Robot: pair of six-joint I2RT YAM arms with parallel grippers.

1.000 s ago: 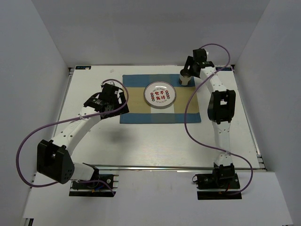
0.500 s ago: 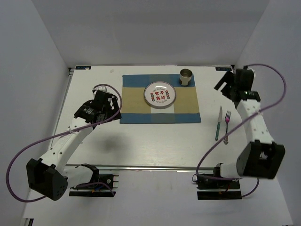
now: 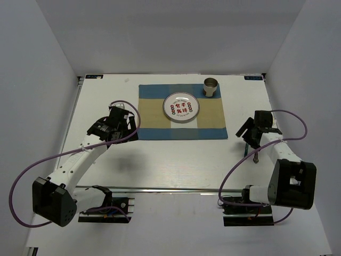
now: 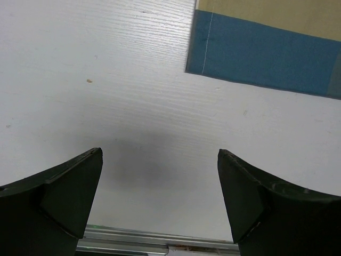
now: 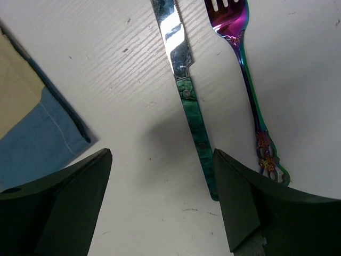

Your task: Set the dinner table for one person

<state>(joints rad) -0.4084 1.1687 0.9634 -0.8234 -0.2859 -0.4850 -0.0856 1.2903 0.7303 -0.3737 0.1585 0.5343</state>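
Note:
The white dinner table (image 3: 160, 165) carries a blue-and-tan placemat (image 3: 181, 113) with a round plate (image 3: 181, 106) on it and a metal cup (image 3: 210, 88) at its far right corner. A green-handled knife (image 5: 192, 106) and an iridescent fork (image 5: 250, 85) lie side by side on the table, right of the mat. My right gripper (image 3: 248, 136) is open and empty, low over them; in its wrist view (image 5: 162, 154) the knife handle lies just inside its right finger. My left gripper (image 3: 123, 130) is open and empty over bare table left of the mat, as its wrist view (image 4: 160, 152) shows.
A metal rail (image 3: 181, 188) runs along the table's near edge and shows in the left wrist view (image 4: 160, 246). The mat's corner (image 4: 256, 53) lies ahead of the left gripper. Grey walls enclose the table on three sides.
My right arm swung from the cup at the back to the table's right side and came down over the knife and fork. My left arm drew back slightly toward the near left.

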